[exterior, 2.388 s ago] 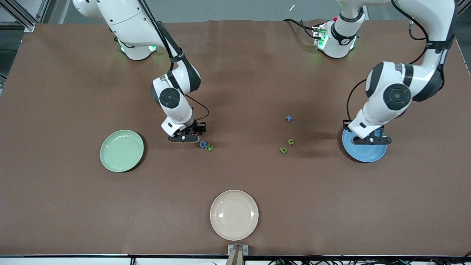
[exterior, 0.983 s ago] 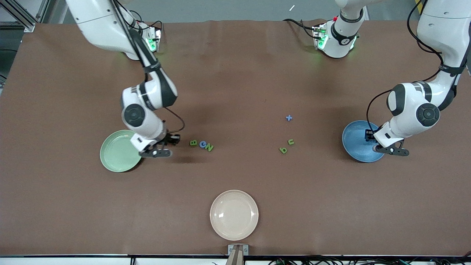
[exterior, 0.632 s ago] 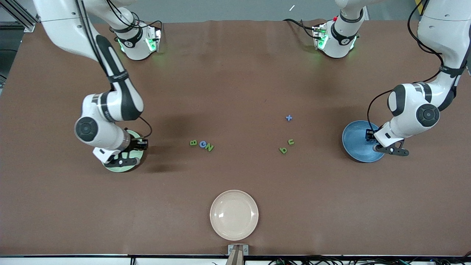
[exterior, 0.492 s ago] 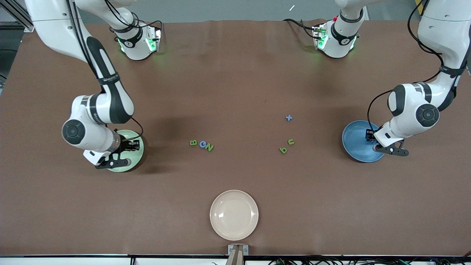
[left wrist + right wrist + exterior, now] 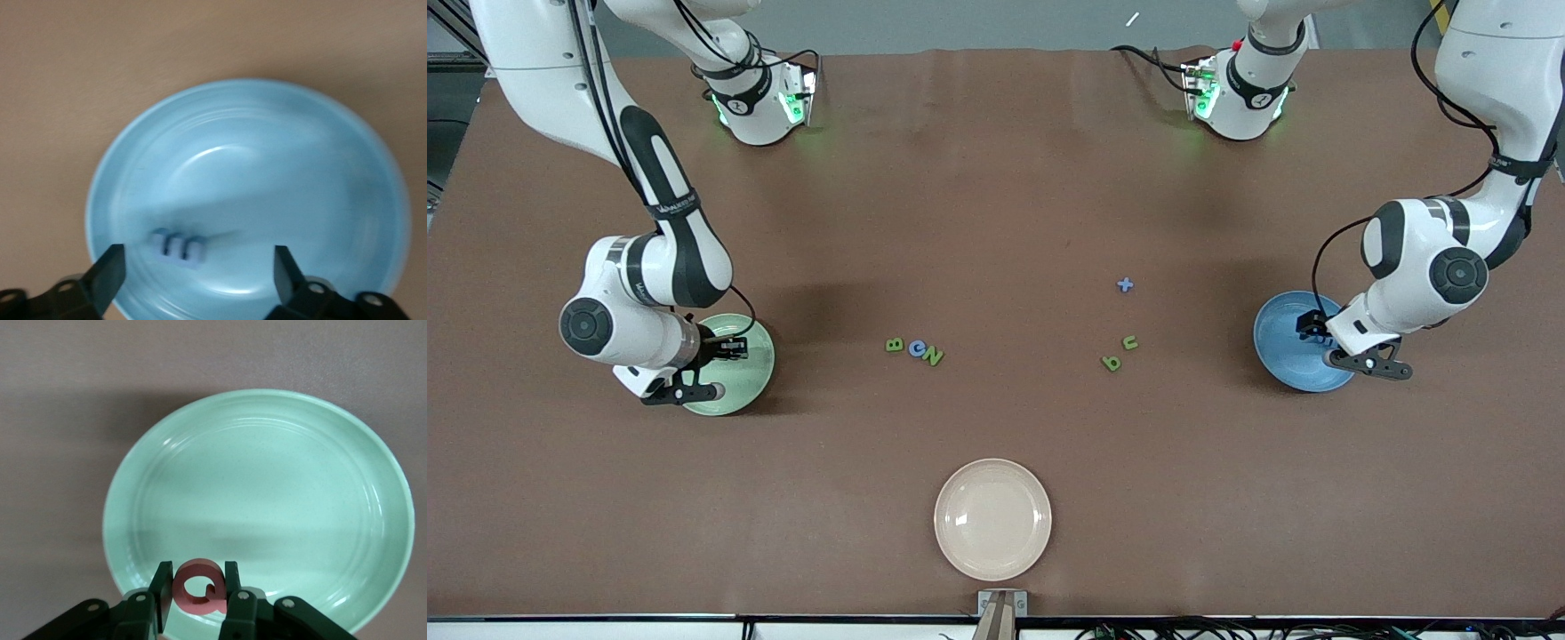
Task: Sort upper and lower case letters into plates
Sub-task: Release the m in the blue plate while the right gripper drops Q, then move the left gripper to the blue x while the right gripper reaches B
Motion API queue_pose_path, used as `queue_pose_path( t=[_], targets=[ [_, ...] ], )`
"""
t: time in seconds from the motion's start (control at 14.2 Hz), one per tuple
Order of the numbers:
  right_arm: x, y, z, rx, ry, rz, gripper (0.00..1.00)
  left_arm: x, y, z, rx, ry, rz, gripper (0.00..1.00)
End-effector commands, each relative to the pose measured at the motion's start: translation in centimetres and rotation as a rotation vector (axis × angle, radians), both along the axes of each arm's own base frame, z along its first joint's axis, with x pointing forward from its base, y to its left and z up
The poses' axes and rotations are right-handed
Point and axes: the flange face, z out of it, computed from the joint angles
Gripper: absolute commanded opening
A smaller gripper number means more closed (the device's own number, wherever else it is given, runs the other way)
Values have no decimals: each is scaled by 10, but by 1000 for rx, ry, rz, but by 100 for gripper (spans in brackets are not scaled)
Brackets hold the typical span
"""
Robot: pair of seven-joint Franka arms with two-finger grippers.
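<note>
- The right claw (image 5: 199, 595) hangs over the pale green plate (image 5: 267, 487), above the plate's edge rather than its middle, clenched on a red capital letter (image 5: 198, 588), which looks like a Q, pinched upright between its fingers.
- The step in hand on this side is the drop: the capital is over its plate but not yet let go. I judge the next move to be a plain release; carrying the claw a little farther in over the plate's well first would keep the letter from landing on the rim.
- The left claw (image 5: 199, 270) hangs over the blue plate (image 5: 320, 167) with its jaws spread wide and nothing between them. Directly below it, in the plate, lies a small blue letter (image 5: 177, 245), apparently an m, free of both fingers.
- That side's drop looks done, so the left arm can lift and go for another small letter.
- Still on the counter (image 5: 996, 204), well away from both claws: a green B (image 5: 894, 345), a blue C (image 5: 916, 348) and a green N (image 5: 933, 356) in a tight row toward the right arm's end; a green b (image 5: 1111, 363), a green n (image 5: 1130, 342) and a blue t (image 5: 1125, 284) toward the left arm's end.
- A cream-white plate (image 5: 992, 520) sits apart from both claws and holds nothing.
- With two of eight letters dealt with, the sort is early.
</note>
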Motion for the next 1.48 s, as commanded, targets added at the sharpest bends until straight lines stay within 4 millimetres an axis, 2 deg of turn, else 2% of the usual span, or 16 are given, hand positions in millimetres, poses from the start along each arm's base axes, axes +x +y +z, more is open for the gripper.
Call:
queue_pose_path(
  t=[0.0,0.07,0.14,0.21,0.35,0.49,0.56,0.84,0.91,1.05,1.26,1.4],
  targets=[
    [-9,-1,-15,-6,-5,11,5,-7,-55,43,30,3,61,100],
    [-9,-1,-15,-5,-2,8,16,-10,-78,47,30,7,88,100],
    [-8,-1,-13,-5,-2,2,74,-16,-99,50,30,-1,124,100],
    [-8,-1,-11,-5,0,1,99,-22,-121,57,28,-13,160,100],
    [-4,1,3,3,8,-11,100,-39,-169,62,23,-32,235,100],
    [2,11,24,3,29,-51,100,-53,-206,61,10,-44,303,100],
    [3,24,29,-5,35,-92,100,-60,-225,59,-3,-52,347,100],
    [-5,97,32,-28,30,-199,100,-87,-288,38,-93,-74,498,100],
    [-8,120,32,-20,24,-219,100,-93,-299,34,-95,-67,529,100],
    [-16,153,31,-22,8,-262,100,-101,-315,25,-103,-50,560,100],
    [-33,205,25,-20,-46,-302,100,-113,-328,8,-103,-34,575,100],
    [-45,231,20,-11,-80,-308,100,-120,-330,-10,-65,-47,579,100]
  ],
)
